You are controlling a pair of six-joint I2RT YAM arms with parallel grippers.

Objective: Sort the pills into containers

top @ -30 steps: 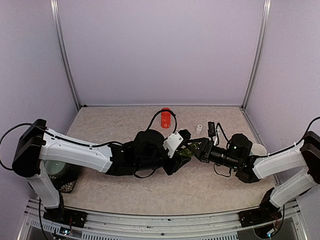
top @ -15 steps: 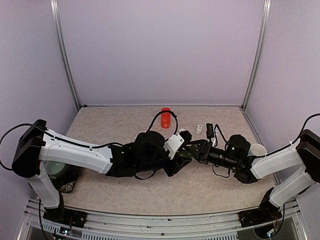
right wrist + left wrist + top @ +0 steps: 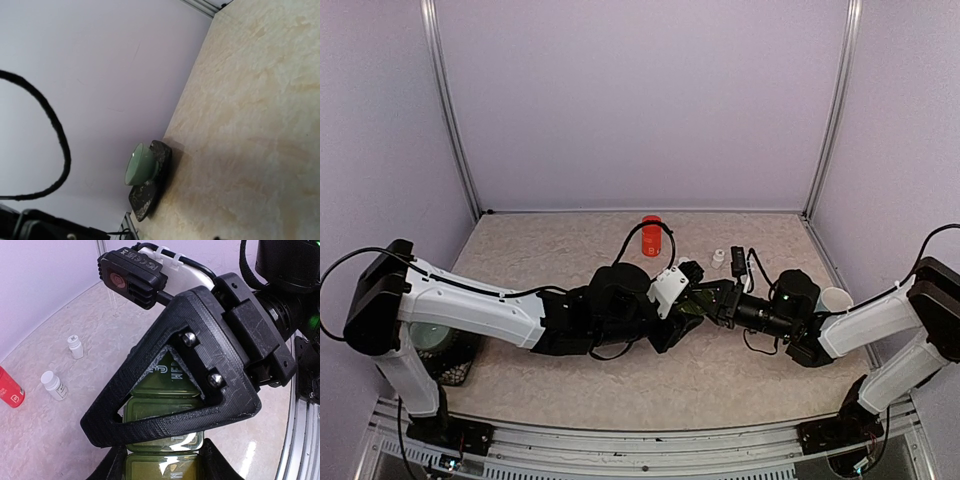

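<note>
The containers [image 3: 165, 442] are a dark green strip of joined compartments with their lids down. My left gripper [image 3: 162, 465] is shut on the strip's near end, a finger on each side. In the top view the strip [image 3: 694, 307] shows as a green sliver at the table's middle, between my left gripper [image 3: 682, 318] and my right gripper [image 3: 706, 298], which meet there. One black triangular right finger [image 3: 150, 426] lies across the strip's lids; the other is hidden, and the right wrist view shows none. No pills are in view.
A red bottle [image 3: 651, 236] and a small white bottle [image 3: 719, 257] stand behind the grippers; two white bottles [image 3: 54, 385] show in the left wrist view. A pale green cup [image 3: 141, 164] sits on a dark saucer [image 3: 448, 362] at the near left. A white cup [image 3: 837, 298] stands at the right.
My right gripper has slid a little leftward, closer onto the strip held by the left gripper. The left arm has stayed put.
</note>
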